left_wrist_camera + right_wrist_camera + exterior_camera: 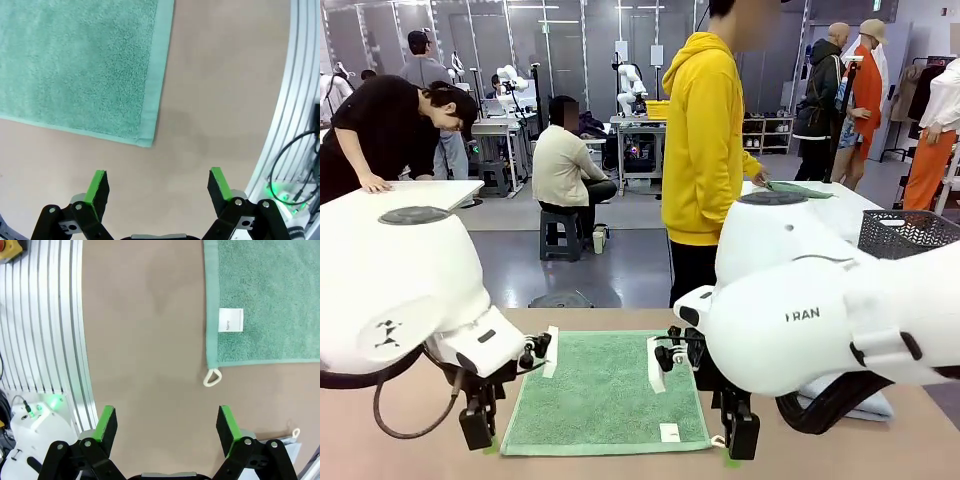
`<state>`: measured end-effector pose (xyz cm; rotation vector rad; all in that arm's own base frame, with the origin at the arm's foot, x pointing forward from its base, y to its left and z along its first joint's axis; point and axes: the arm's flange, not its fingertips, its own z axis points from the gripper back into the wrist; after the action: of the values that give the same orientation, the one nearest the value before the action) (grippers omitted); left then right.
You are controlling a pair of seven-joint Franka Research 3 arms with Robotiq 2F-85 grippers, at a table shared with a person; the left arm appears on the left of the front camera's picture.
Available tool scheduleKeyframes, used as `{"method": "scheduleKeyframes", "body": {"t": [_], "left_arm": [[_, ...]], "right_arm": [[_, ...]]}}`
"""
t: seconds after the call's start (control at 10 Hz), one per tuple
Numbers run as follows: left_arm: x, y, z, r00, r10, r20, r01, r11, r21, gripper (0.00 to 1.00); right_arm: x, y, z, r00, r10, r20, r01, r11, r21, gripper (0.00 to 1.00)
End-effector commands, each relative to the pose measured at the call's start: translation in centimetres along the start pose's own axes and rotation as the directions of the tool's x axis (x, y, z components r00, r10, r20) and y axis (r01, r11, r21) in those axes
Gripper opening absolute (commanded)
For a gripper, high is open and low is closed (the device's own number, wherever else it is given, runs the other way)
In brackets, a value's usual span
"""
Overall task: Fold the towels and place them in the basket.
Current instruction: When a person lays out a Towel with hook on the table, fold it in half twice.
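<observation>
Green towel (605,390) lies flat on the table (920,445); left tool (160,185) and right tool (165,422) hang spread wide by its near corners.

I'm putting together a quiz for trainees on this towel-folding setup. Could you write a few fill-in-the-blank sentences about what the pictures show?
1. The towel spread out flat is ___ in colour.
2. The left gripper and the right gripper are both ___, holding nothing.
3. The white loop hangs from the towel's ___.
4. The dark basket stands on the robot's ___ side.

Missing words: green; open; corner; right.
</observation>
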<state>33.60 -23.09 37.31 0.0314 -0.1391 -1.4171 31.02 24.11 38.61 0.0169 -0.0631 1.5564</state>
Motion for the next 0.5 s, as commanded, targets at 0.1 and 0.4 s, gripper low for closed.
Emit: {"method": "scheduleKeyframes", "body": {"t": [0.1,0.4], "left_arm": [[-3.1,-4.6,-4.2,0.999,0.029,-0.014,-0.028,0.998,0.058,1.0],[0.7,-0.2,-1.6,1.0,0.012,-0.007,-0.012,1.0,-0.002,1.0]], "right_arm": [[0.7,-0.2,-1.9,0.999,-0.037,0.031,0.037,0.999,0.013,1.0],[0.2,-0.2,-0.7,1.0,-0.004,0.008,0.004,1.0,0.003,1.0]]}}
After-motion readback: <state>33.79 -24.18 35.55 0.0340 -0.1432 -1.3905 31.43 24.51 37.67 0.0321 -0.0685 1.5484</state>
